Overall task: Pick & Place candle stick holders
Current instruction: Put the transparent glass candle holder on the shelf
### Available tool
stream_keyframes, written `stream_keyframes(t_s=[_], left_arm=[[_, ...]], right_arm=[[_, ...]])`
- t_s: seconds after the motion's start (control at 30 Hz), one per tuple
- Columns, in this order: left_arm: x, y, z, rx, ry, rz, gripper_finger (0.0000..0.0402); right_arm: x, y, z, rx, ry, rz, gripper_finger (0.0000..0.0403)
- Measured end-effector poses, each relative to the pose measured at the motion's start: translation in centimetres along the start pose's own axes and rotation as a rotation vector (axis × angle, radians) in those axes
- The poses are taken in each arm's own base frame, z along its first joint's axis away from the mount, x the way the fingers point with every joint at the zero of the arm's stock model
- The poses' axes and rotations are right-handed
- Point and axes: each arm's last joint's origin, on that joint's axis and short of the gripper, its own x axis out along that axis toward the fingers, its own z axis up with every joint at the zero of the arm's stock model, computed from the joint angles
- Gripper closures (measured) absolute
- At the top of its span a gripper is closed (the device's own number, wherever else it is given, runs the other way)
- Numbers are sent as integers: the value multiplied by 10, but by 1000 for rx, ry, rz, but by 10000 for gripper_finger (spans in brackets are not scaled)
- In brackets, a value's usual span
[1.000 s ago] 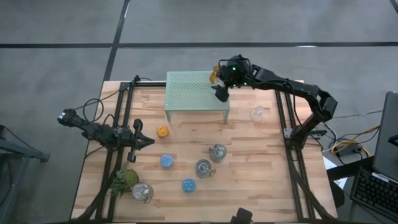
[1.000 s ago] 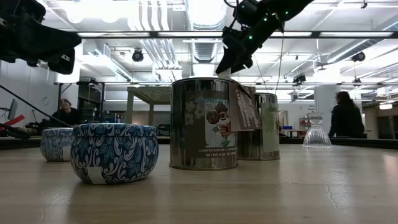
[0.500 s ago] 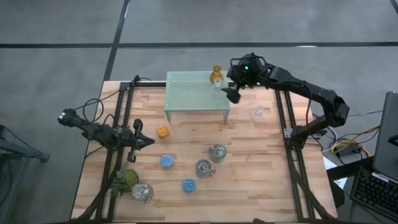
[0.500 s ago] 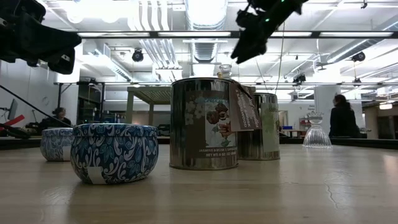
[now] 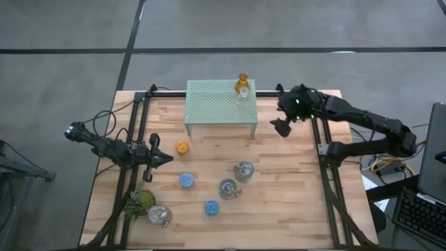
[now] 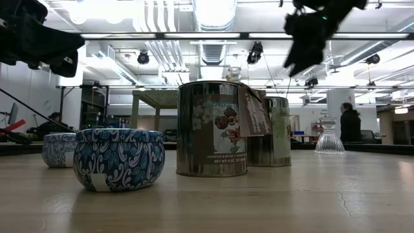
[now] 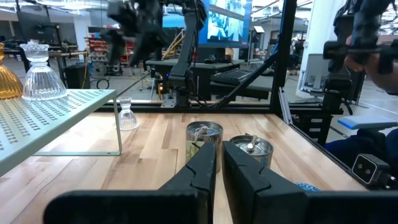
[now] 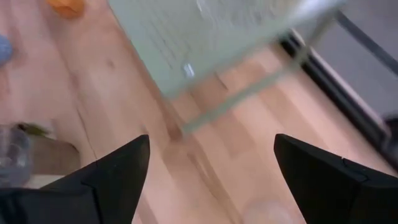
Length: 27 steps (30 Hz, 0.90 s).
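Note:
An amber glass holder (image 5: 242,84) and a clear glass holder (image 5: 242,98) stand on their bases on the pale-green mesh stand (image 5: 216,103), at its right end. My right gripper (image 5: 281,127) hovers open and empty above the table, just right of the stand. Another clear glass holder (image 6: 329,138) stands on the table below it and is hidden in the high view. Lower down are an orange holder (image 5: 182,147), two blue tins (image 5: 186,180) (image 5: 211,208) and silvery tins (image 5: 244,171) (image 5: 228,188) (image 5: 159,215). My left gripper (image 5: 166,159) waits shut at the table's left.
A green leafy plant (image 5: 139,202) sits near the front left corner beside one silvery tin. Black frame rails (image 5: 323,150) run along both sides of the table. Bare wood lies between the stand and the right rail and along the near right part.
My right gripper has drawn away from the stand's far right end, toward the table's right and near edges, staying high. It uncovers the amber holder and the clear holder, both upright on the stand.

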Motion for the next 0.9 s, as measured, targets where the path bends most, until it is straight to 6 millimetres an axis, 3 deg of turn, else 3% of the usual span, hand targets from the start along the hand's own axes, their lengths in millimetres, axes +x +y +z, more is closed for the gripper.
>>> stream_keyframes(t_s=[0.23,0.43,0.7,0.9], left_arm=[[0,0,0,0,0,0,371],[0,0,0,0,0,0,371],[0,0,0,0,0,0,371],[0,0,0,0,0,0,371]], right_arm=[[15,-1,-59,168,74,-181,75],[36,-6,-93,256,97,-294,75],[53,-11,-110,298,40,-356,75],[51,-6,-108,258,-5,-301,75]])
